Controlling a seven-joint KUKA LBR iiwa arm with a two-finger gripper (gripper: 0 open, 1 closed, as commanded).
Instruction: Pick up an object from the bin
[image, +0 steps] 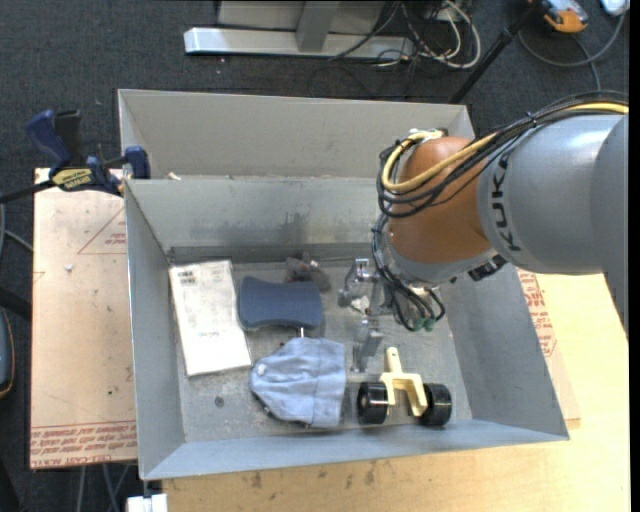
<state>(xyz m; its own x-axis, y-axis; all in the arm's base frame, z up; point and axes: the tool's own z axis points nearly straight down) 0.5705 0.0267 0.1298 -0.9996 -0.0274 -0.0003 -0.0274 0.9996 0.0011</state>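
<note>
The claw is seen low in the bin; whether it is wide or narrow cannot be told. A yellow wheeled toy is found just in front, with a grey cloth beside it. A blue pad and a white booklet are laid toward the view's left.

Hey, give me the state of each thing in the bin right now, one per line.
white booklet: lying flat, left side
blue-grey pad: lying flat, mid-bin
grey cloth: crumpled, at front
wheeled toy: resting at front, right of cloth
tool: poised just behind the wheeled toy
</note>
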